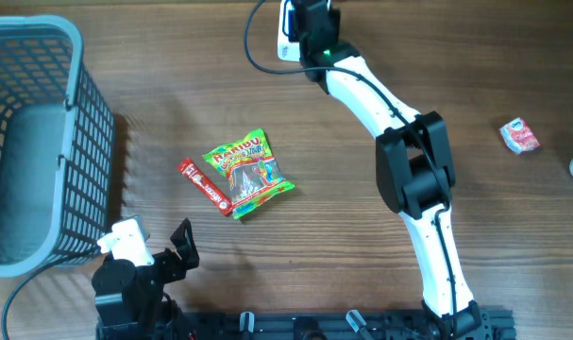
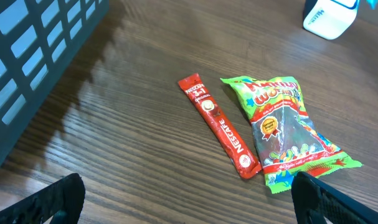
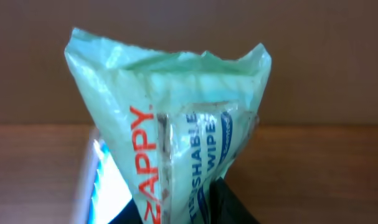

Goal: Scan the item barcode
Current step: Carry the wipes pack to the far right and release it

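The right pincer (image 1: 306, 21) holds a pale green wipes pack (image 3: 176, 124). The left pincer (image 1: 156, 240) is wide open near the candy bag (image 1: 246, 172) and red stick (image 1: 204, 186).

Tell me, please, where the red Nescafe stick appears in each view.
Overhead: the Nescafe stick lies diagonally, left of centre.
Left wrist: the stick mid-frame, diagonal.
Right wrist: absent; a wipes packet fills it.
Shared landmark: the gummy bag just right of the stick, overhead and left wrist.
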Controlling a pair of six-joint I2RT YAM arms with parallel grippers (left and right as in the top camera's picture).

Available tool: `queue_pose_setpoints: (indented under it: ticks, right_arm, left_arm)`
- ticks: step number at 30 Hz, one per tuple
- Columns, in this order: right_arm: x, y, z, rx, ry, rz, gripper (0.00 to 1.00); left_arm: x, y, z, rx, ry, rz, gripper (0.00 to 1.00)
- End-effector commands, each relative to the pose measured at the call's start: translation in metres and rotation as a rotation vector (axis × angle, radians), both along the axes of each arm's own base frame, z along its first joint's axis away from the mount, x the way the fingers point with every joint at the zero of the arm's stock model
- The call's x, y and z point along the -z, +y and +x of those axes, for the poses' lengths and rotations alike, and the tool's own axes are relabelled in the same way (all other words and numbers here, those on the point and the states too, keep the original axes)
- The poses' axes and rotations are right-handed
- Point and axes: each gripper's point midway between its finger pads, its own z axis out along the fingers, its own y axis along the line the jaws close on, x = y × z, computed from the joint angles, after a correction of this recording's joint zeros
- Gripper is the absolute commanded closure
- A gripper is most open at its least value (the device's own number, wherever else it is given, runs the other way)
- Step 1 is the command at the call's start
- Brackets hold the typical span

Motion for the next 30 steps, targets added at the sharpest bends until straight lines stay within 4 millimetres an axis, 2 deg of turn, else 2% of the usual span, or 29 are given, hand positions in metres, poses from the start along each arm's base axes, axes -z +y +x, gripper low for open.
queue_pose_setpoints:
  ticks: [1, 4, 6, 7, 11, 12, 15, 16, 17, 21, 22, 25, 26, 28, 29, 30]
  right_arm:
    - [-0.064, -0.027, -0.004, 0.109, -0.017, -0.019, 0.96]
    - [-0.081, -0.074, -0.024, 0.229, 0.059, -0.067, 0.96]
    - [-0.084, -0.117, -0.034, 0.339, 0.099, -0.101, 0.96]
    - [-0.08, -0.151, -0.041, 0.425, 0.137, -0.113, 0.96]
    - [-0.056, -0.253, -0.062, 0.667, 0.248, -0.073, 0.96]
    - [-0.047, -0.29, -0.071, 0.754, 0.275, -0.048, 0.96]
    - [-0.021, -0.377, -0.091, 0.916, 0.334, 0.013, 0.96]
    - [-0.012, -0.414, -0.102, 0.984, 0.351, 0.019, 0.96]
    - [-0.007, -0.437, -0.111, 1.027, 0.361, 0.026, 0.96]
    - [0.022, -0.511, -0.142, 1.107, 0.435, 0.073, 0.95]
    - [0.031, -0.522, -0.149, 1.12, 0.453, 0.093, 0.95]
    - [0.064, -0.537, -0.162, 1.121, 0.529, 0.146, 0.96]
    - [0.086, -0.54, -0.169, 1.132, 0.575, 0.145, 0.92]
    - [0.092, -0.54, -0.169, 1.13, 0.585, 0.141, 0.38]
    - [0.082, -0.539, -0.165, 1.124, 0.563, 0.149, 0.26]
    - [0.07, -0.537, -0.158, 1.109, 0.538, 0.165, 0.07]
  left_arm:
    - [0.0, 0.001, 0.0, 0.005, -0.004, 0.019, 0.0]
    - [0.0, 0.001, 0.0, 0.005, -0.004, 0.019, 0.0]
    - [0.0, 0.001, 0.0, 0.005, -0.004, 0.019, 0.0]
    - [0.0, 0.001, 0.0, 0.005, -0.004, 0.019, 0.0]
    - [0.0, 0.001, 0.0, 0.005, -0.004, 0.019, 0.0]
    - [0.0, 0.001, 0.0, 0.005, -0.004, 0.019, 0.0]
    - [0.0, 0.001, 0.0, 0.005, -0.004, 0.019, 0.0]
    - [0.0, 0.001, 0.0, 0.005, -0.004, 0.019, 0.0]
    - [0.0, 0.001, 0.0, 0.005, -0.004, 0.019, 0.0]
    - [0.0, 0.001, 0.0, 0.005, -0.004, 0.018, 0.0]
    - [0.0, 0.001, 0.0, 0.005, -0.004, 0.019, 0.0]
    - [0.0, 0.001, 0.0, 0.005, -0.004, 0.019, 0.0]
    - [0.0, 0.001, 0.0, 0.005, -0.004, 0.019, 0.0]
    - [0.0, 0.001, 0.0, 0.005, -0.004, 0.018, 0.0]
    - [0.0, 0.001, 0.0, 0.005, -0.004, 0.019, 0.0]
    - [0.0, 0.001, 0.0, 0.005, -0.004, 0.019, 0.0]
